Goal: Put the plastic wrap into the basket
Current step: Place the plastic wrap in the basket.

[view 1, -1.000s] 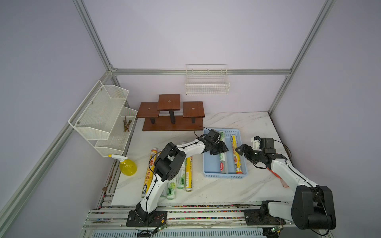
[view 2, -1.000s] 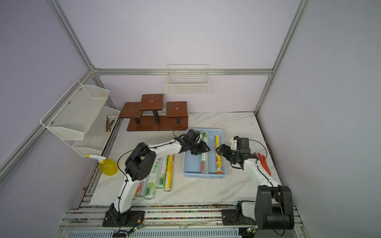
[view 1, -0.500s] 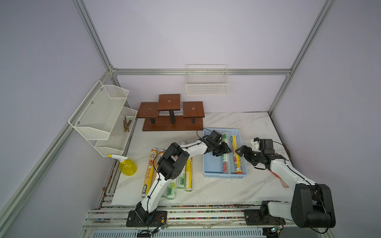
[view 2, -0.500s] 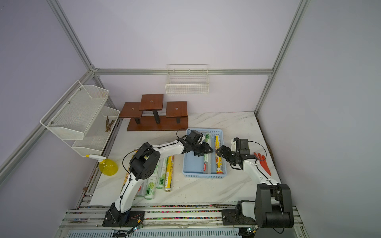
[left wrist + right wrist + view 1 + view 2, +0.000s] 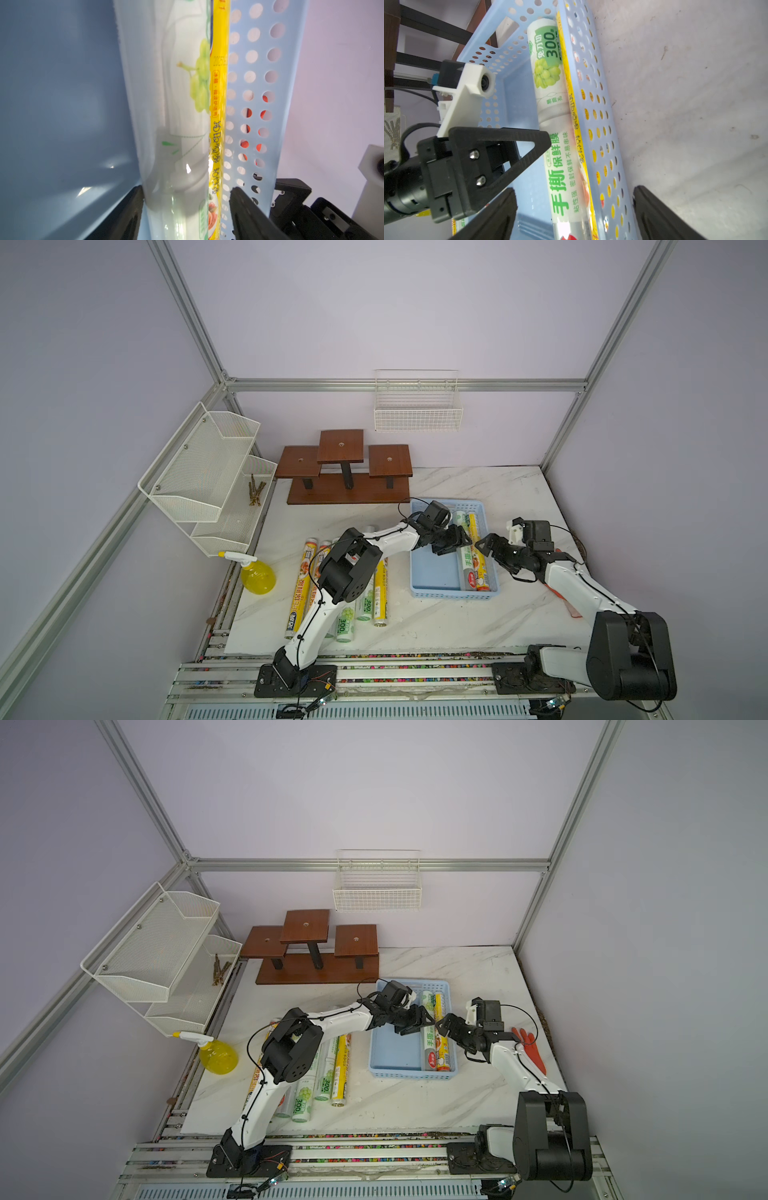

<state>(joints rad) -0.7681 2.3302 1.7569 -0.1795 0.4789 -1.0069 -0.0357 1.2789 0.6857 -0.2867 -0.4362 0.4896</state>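
Observation:
The light blue basket (image 5: 453, 595) (image 5: 411, 1073) holds a yellow plastic wrap roll (image 5: 478, 560) (image 5: 571, 99) against its right wall (image 5: 255, 83). Beside that roll lies a white-green grape-print roll (image 5: 166, 83) (image 5: 548, 68) with green lettering (image 5: 467, 568) (image 5: 560, 176). My left gripper (image 5: 455, 545) (image 5: 186, 189) is open inside the basket, its fingers either side of the grape-print and yellow rolls. My right gripper (image 5: 487, 543) (image 5: 573, 190) is open and straddles the basket's right wall. Several more rolls (image 5: 301, 585) (image 5: 340, 1069) lie on the table to the left.
A brown stepped wooden stand (image 5: 347, 472) is behind the basket. A white wire basket (image 5: 417, 414) hangs on the back wall and a white two-tier mesh rack (image 5: 208, 477) on the left. A yellow spray bottle (image 5: 257, 578) stands front left. A red glove (image 5: 530, 1048) lies to the right.
My left gripper has moved slightly right in the basket with the white-green roll, and its jaws have spread apart. The right arm has hardly moved.

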